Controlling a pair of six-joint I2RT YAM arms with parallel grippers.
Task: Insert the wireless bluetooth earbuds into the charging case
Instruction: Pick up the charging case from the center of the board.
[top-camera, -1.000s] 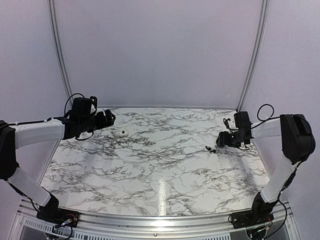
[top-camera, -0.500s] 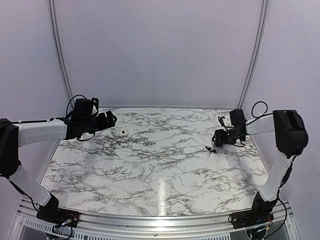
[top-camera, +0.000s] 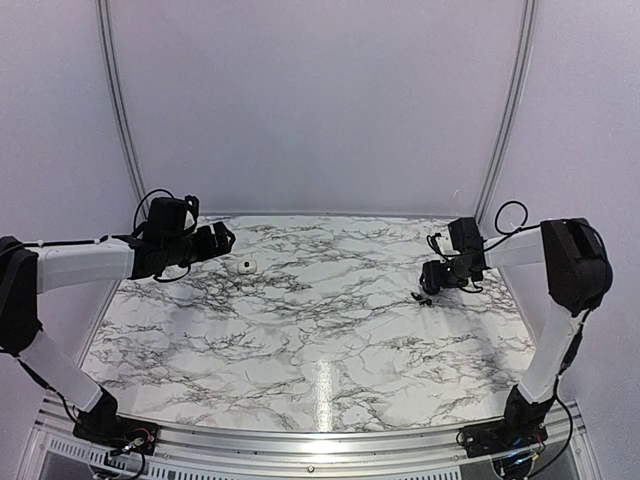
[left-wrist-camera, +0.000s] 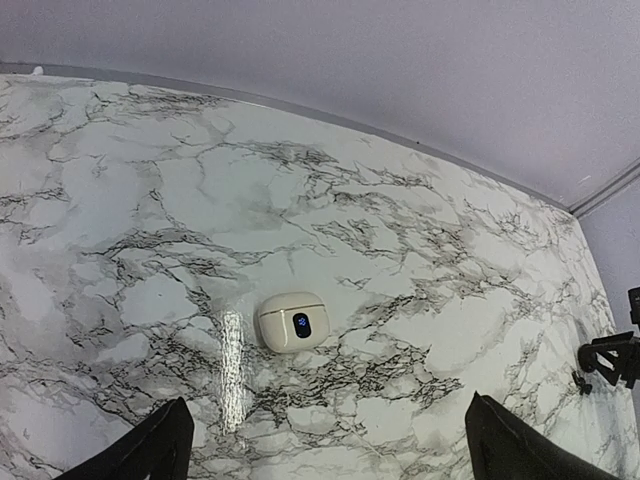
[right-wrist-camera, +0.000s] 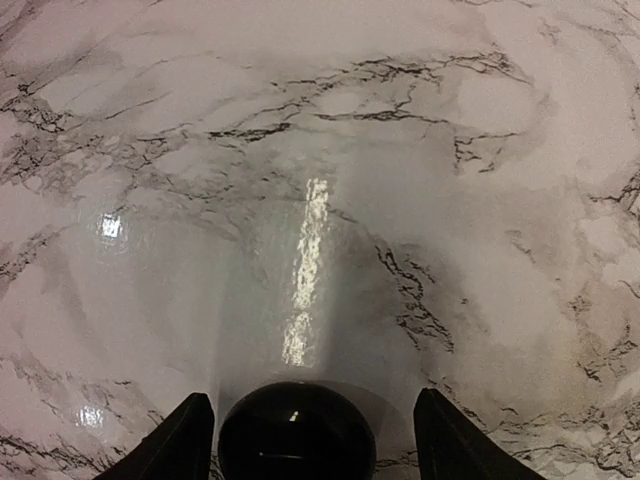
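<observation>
Rounded black object, apparently, lies between parted jaws of the right gripper (right-wrist-camera: 312, 405).

- White marble-patterned table (top-camera: 250, 340) with dark veins, glossy, a light streak (top-camera: 322, 385) reflected in it.
- Plain pale walls (top-camera: 320, 110), perhaps faintly lilac.
- Curved metal rails (top-camera: 118, 110) behind.

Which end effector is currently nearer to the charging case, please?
Left. The left end effector hangs close beside the charging case; the right end effector is far off, across the table.
</observation>
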